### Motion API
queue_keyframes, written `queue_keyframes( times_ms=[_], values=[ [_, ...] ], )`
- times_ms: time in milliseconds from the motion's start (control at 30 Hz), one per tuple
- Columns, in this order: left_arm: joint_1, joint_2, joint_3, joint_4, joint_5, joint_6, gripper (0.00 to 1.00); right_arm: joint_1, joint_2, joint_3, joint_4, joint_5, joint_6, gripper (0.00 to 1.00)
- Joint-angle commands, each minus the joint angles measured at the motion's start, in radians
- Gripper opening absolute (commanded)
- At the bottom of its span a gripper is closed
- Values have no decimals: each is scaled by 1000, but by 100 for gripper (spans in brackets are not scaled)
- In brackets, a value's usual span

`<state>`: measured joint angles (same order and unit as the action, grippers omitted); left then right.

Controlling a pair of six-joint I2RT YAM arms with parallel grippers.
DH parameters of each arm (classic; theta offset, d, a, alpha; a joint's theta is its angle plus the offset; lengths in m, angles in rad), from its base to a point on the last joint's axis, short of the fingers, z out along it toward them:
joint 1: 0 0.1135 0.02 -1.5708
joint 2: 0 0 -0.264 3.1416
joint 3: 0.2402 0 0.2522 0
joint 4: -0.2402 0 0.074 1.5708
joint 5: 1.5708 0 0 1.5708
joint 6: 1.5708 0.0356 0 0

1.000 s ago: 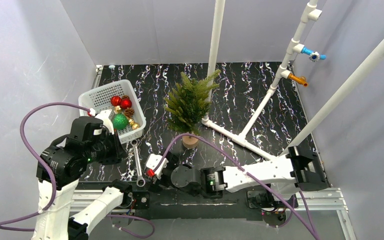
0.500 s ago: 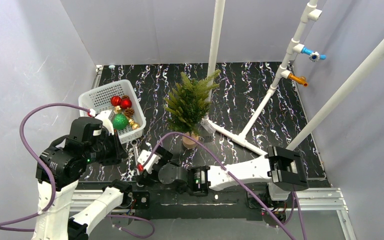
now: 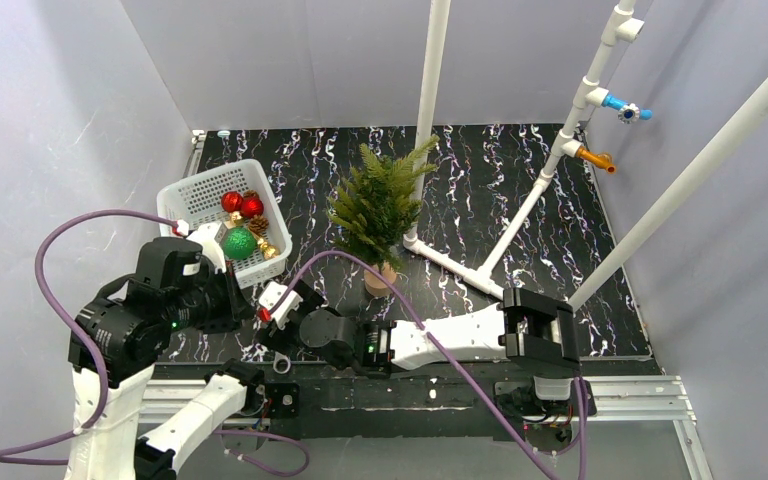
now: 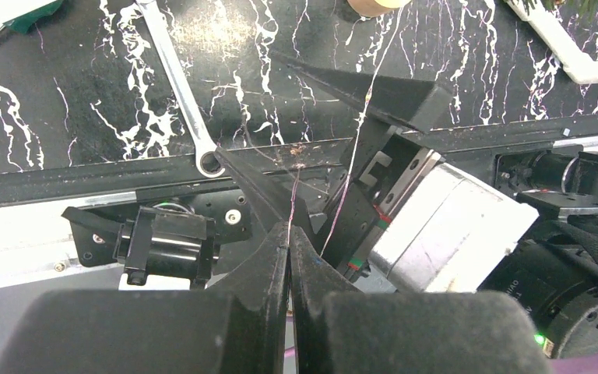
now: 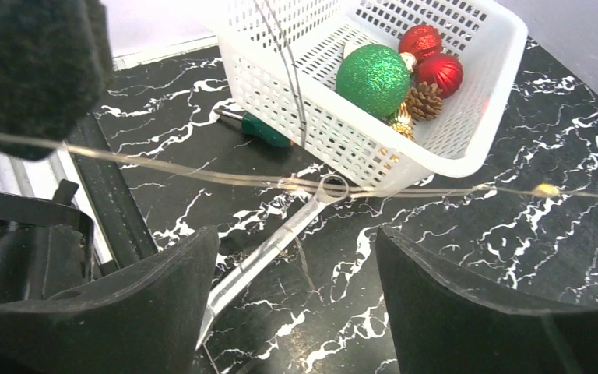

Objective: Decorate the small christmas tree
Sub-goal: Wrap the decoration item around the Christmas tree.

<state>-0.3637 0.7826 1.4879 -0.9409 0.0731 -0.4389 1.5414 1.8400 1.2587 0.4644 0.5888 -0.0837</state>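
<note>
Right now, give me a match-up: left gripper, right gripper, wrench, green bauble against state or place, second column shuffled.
1. left gripper
2. right gripper
3. wrench
4. green bauble

A. inside the white basket
B. jaws wide open
C. flat on the table beside the basket
D. shut on the thin wire string

Pairs: 1-D, 2-B, 3-C, 4-A.

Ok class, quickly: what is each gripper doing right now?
Left gripper: shut on the thin light wire.
Right gripper: open, the wire passing between its fingers, ungripped.
</note>
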Motion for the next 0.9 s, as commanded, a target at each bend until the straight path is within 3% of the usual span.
queue_keyframes(
  times_ms=[0,300,367,433,767,800,867],
  values=[
    [-4,-1,19,-74,23,-5,0,-4,-3,39,113,-10,2,76],
    [-3,0,14,-69,23,-6,0,-12,-32,0,117,-23,26,39],
    [-3,1,9,-63,23,-9,0,-12,-41,-10,113,-43,27,25],
    [-4,0,2,-56,22,-13,0,-11,-58,-16,101,-61,28,1],
    [-3,17,-21,-8,54,-36,0,2,-201,-133,38,-89,112,1],
    [-3,19,-23,-2,59,-37,8,5,-215,-140,25,-93,117,1],
    [-3,23,-29,15,79,-40,41,14,-234,-149,-8,-101,126,1]
  ],
)
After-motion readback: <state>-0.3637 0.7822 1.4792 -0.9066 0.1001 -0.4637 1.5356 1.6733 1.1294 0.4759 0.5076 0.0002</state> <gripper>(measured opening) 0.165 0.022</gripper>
